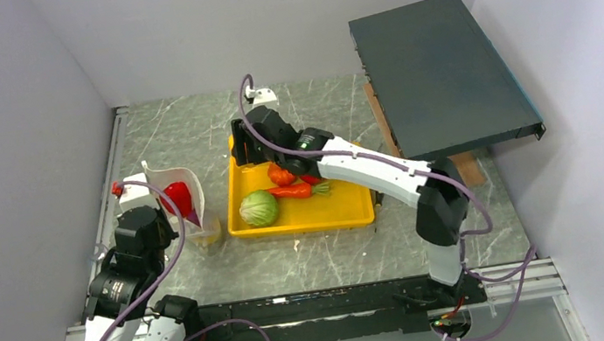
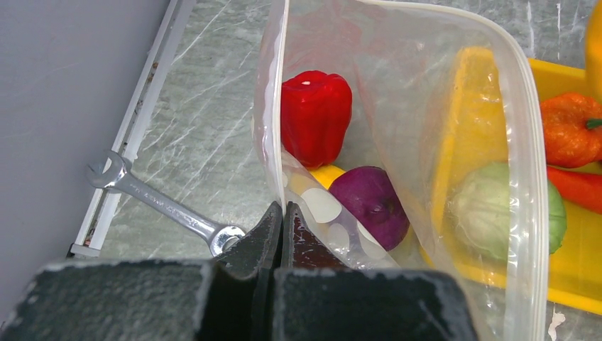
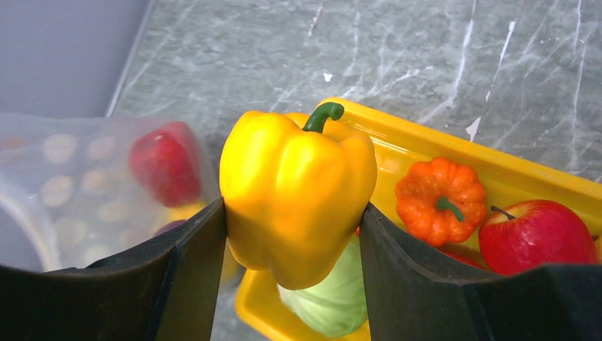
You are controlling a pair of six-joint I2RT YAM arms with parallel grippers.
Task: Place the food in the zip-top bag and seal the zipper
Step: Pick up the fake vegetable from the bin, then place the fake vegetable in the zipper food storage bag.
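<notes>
Right wrist view: the right gripper is partly open, its 2 fingers pressed against opposite sides of the yellow pepper, which it holds stem up and clear of the surface. Below the held pepper lies the green cabbage in the yellow tray. Ahead and to the right of the fingers, also in the tray, sit the orange pumpkin and a red round fruit, just beside each other. The zip-top bag stands to the left of this gripper, blurred.

Left wrist view: the left gripper is closed, its jaws pinching the bag's near wall at the rim. The zipper loops round a wide-open mouth. Inside the bag, just beyond the fingertips, the red pepper, purple onion and 1 yellow piece lie close together. A wrench lies on the table left of the fingers.

Top external view: the carrot lies in the tray beneath the right arm.
</notes>
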